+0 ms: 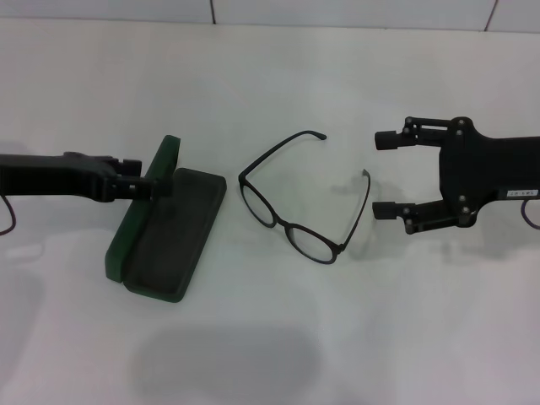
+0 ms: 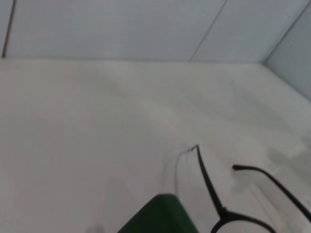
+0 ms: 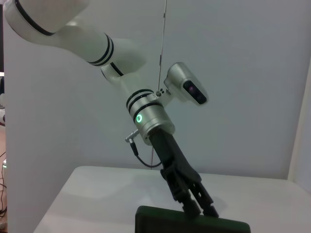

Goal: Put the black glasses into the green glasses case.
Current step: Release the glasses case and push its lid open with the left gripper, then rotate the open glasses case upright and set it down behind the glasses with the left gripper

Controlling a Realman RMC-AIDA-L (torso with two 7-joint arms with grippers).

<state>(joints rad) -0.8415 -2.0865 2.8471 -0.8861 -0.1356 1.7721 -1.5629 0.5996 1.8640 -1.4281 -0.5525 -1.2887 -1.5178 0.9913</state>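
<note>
Black glasses (image 1: 297, 202) mid-bench, temples unfolded toward far edge, front bar slanting. Our right gripper (image 1: 386, 175) nearer, just beside right temple, fingers spread, empty. Left gripper (image 1: 150, 186) pinches upright lid of open green glasses case (image 1: 166, 229), bench's left side.

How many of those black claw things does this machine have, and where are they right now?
2. The left gripper is at the raised lid of the green glasses case. The right gripper hovers open beside the black glasses, not touching them.
</note>
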